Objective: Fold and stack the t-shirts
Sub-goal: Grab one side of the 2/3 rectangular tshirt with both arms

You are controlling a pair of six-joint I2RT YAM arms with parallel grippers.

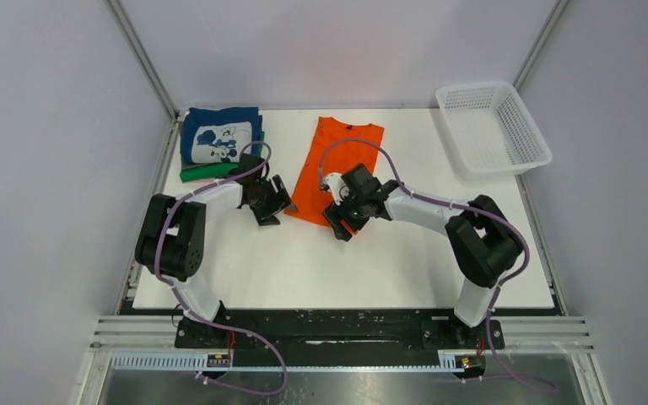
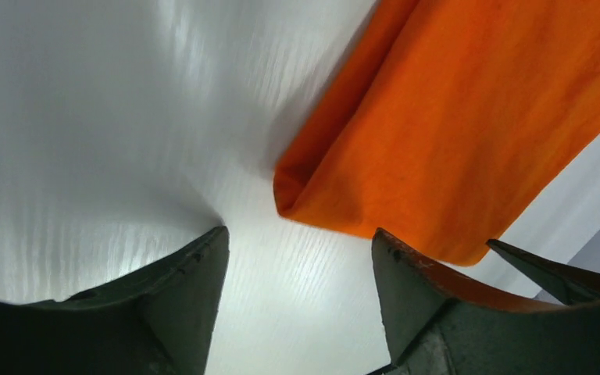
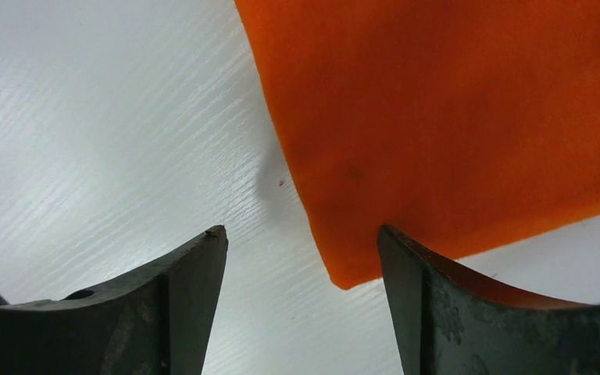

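so the orange shirt (image 1: 337,156) is lying flat on the tabletop (image 1: 346,270), off to the left of the white basket (image 1: 530,139), and it looks folded in along its sides into one long strip. Its long axis runs from the collar at the far end to the hem at the near end, slanting a bit further away from the basket as it comes toward the arms

both hem corners have a pincer on them. The left pincer (image 2: 298,234) is spread wide with the corner on the side away from the basket just ahead of its gap. The right pincer (image 3: 300,230) is spread too, with the basket-side corner poking in between its fingers. Can't tell if either one is actually touching cloth

neither arm is clearly nearer, it's one each. My guess is the next move is pinching both corners and carrying the hem up along that long axis to the collar

navy shirt (image 1: 219,139) sits on the green shirt (image 1: 198,173), further left of the basket than the orange one
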